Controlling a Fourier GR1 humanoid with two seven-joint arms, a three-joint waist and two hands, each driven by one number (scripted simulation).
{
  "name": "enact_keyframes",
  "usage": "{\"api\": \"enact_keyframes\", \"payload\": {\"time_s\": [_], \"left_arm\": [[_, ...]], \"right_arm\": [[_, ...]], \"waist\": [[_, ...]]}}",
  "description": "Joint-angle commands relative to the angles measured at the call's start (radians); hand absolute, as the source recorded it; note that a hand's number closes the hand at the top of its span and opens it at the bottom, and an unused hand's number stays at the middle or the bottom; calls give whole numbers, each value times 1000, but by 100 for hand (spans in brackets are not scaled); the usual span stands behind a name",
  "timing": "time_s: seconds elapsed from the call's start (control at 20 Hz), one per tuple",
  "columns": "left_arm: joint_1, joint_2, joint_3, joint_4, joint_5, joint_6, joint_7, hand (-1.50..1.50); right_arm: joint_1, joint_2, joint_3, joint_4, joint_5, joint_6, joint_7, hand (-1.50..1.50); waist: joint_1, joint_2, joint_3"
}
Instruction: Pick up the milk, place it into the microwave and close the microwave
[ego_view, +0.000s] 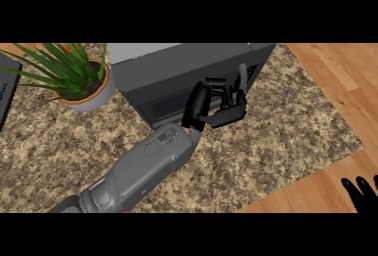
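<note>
Right hand (362, 194) at lower right edge over wood floor-coloured counter strip, fingers straight and up, resting, holding nothing

Left forearm in from lower left, running up and right across speckled counter (280, 145)

Left hand (218, 107) against front of microwave (184, 70), fingers bent and curled in toward the palm; nothing seen in its grasp, so released

Milk not visible anywhere; cannot tell whether inside microwave or hidden behind hand or arm

Microwave directly beyond left hand, touching or just in front of it; long axis across the view, slightly tilted; front looks flush with the body, door probably at or near closed, not certain

Left hand far nearer microwave than right, so any door push falls to left

Plant (70, 75) in pot left of microwave, just beside it, clear of arm

Dark flat object (6, 90) at far left edge, well apart

Nothing stands between left hand and microwave front
</note>
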Motion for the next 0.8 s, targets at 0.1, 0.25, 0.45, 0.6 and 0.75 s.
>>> {"api": "enact_keyframes", "payload": {"time_s": [0.1, 0.25, 0.45, 0.6, 0.75], "left_arm": [[-71, -2, 23, 81, 32, -16, -10, 150], [-74, -2, 19, 91, 44, -14, -23, 150], [-81, -2, 18, 93, 62, -12, -42, 150], [-82, -2, 13, 107, 70, -13, -50, 150], [-87, -2, 3, 109, 82, -13, -59, 150]], "right_arm": [[5, -16, -12, -34, -16, 19, -6, -150], [9, -40, -30, -47, -35, 32, 2, -150], [22, -32, -10, -50, -80, 44, 13, -150], [32, -40, -11, -67, -91, 54, 14, -150], [45, -53, -21, -76, -98, 53, 26, -150]], "waist": [[-26, 12, 2], [-25, 11, 2], [-27, 17, 3], [-35, 15, 4], [-39, 11, 3]]}}
